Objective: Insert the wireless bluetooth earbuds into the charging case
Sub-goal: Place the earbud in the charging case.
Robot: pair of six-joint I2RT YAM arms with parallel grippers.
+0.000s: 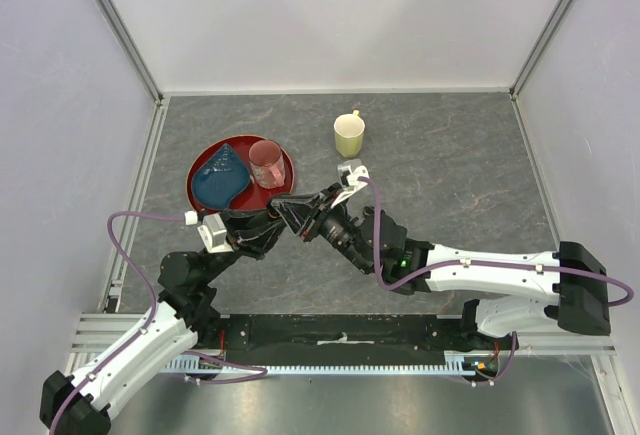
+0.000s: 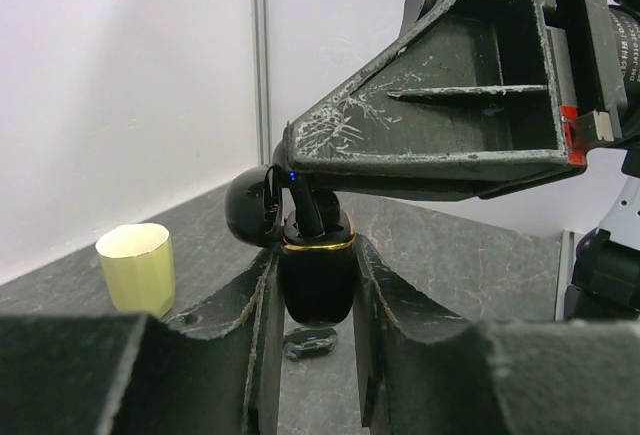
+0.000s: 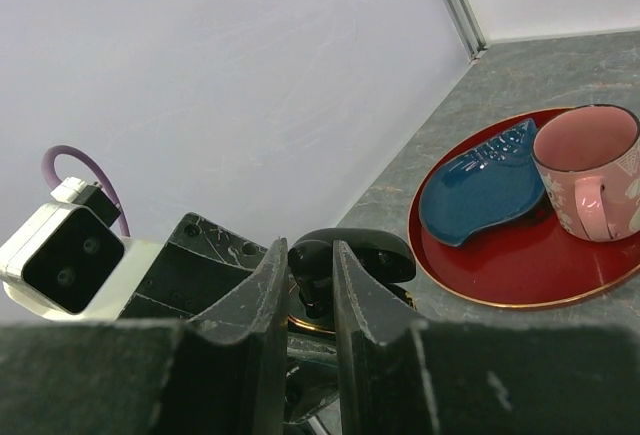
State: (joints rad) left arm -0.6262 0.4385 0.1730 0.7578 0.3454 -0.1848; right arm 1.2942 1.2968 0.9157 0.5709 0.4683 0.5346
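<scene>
My left gripper (image 2: 316,255) is shut on the black charging case (image 2: 318,280), which has a gold rim. It holds the case upright above the table with the lid (image 2: 250,210) open. My right gripper (image 3: 310,250) is shut on a small black earbud (image 3: 312,273) and holds it down in the case's open top (image 3: 312,323). The earbud's stem (image 2: 306,205) shows at the case's mouth, under a right finger (image 2: 440,125). Both grippers meet mid-table in the top view, left (image 1: 287,210) and right (image 1: 310,217). No other earbuds show.
A yellow mug (image 1: 349,135) stands behind the grippers. A red tray (image 1: 200,167) at the back left holds a blue dish (image 1: 220,183) and a pink cup (image 1: 266,163). A small glossy object (image 2: 310,343) lies on the table beneath the case.
</scene>
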